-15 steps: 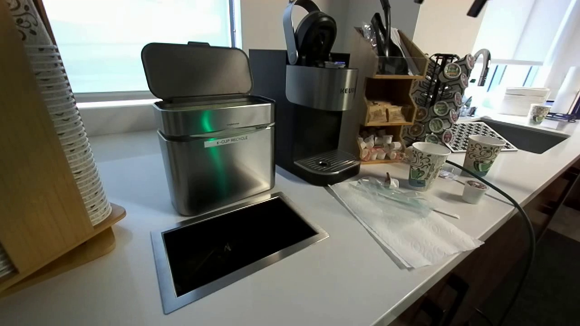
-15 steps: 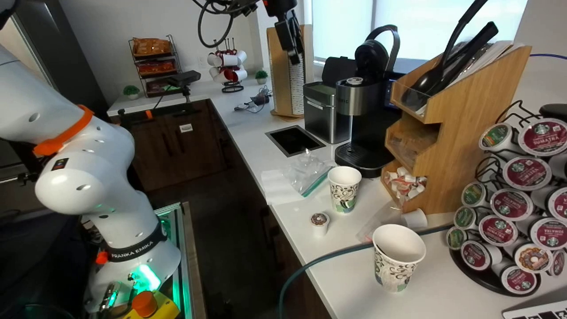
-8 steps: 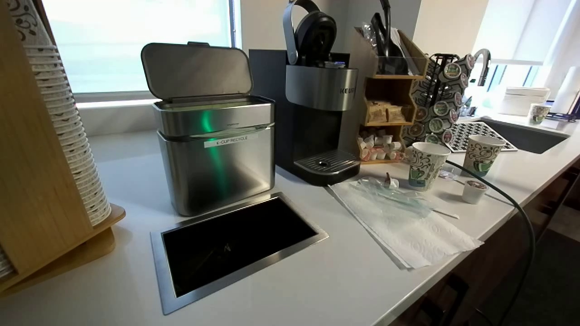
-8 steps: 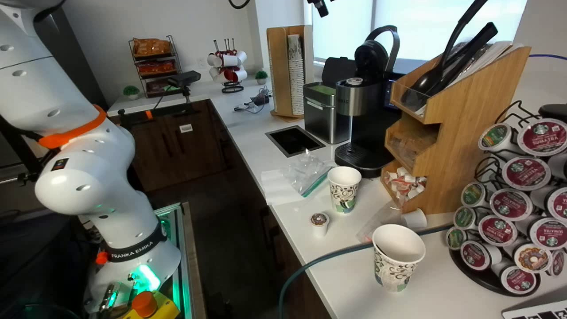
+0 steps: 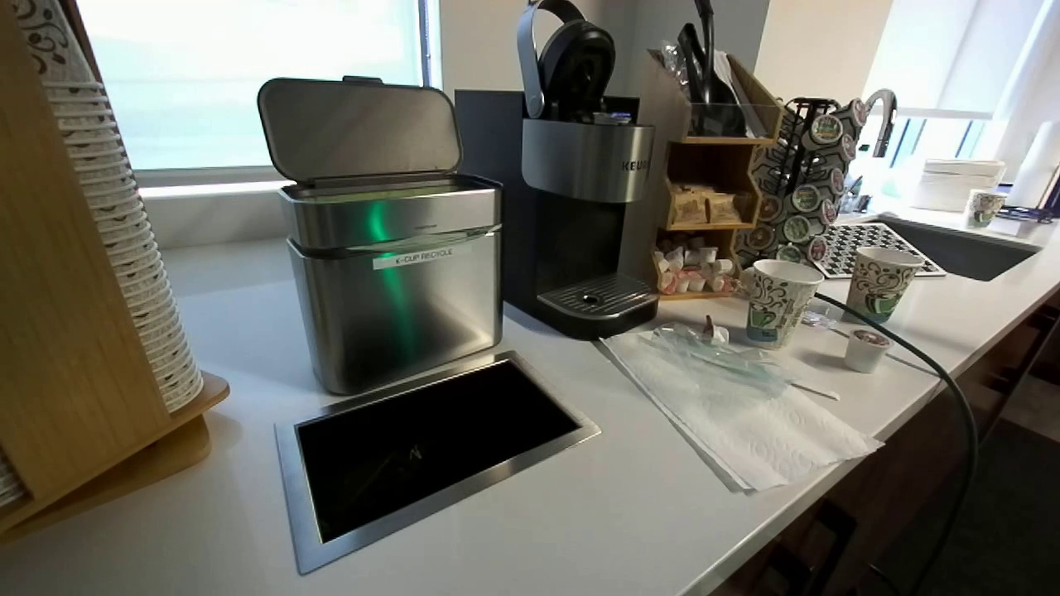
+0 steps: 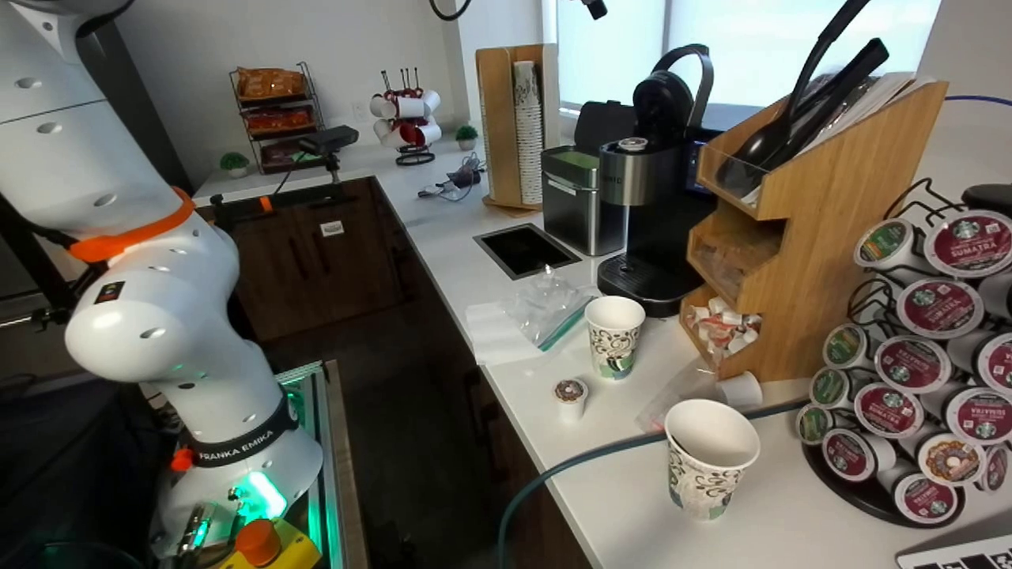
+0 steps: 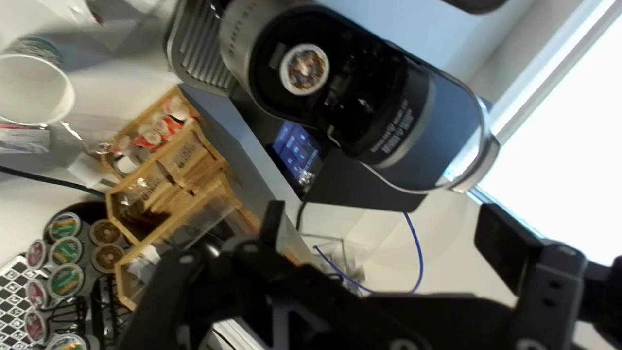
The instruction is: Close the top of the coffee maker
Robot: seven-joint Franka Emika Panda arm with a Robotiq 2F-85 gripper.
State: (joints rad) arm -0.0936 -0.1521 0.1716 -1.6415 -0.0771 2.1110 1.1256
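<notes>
The coffee maker (image 5: pixel 580 161) stands on the counter beside a steel box. Its top (image 5: pixel 575 70) is raised, with the curved handle (image 5: pixel 527 66) upright; the raised top also shows in an exterior view (image 6: pixel 662 99). In the wrist view the raised top (image 7: pixel 413 129) and its handle (image 7: pixel 478 167) are beyond my gripper (image 7: pixel 381 227). A pod (image 7: pixel 304 69) sits in the machine's opening. The jaws are wide apart with nothing between them, and touch nothing visible. In an exterior view only a dark fingertip (image 6: pixel 594 8) shows at the top edge, above and left of the top.
The steel box (image 5: pixel 397 290) with its lid up is beside the machine. A wooden organizer (image 6: pixel 854 229) with upright utensils is on the other side. Paper cups (image 6: pixel 615 336), a pod rack (image 6: pixel 921 356) and a plastic bag (image 6: pixel 549 304) are in front. A hose (image 6: pixel 585 458) crosses the counter.
In the exterior views the gripper has risen and moved towards the machine's side, leaving only a fingertip at the top edge. The arm has lifted. The coffee maker's top has not moved.
</notes>
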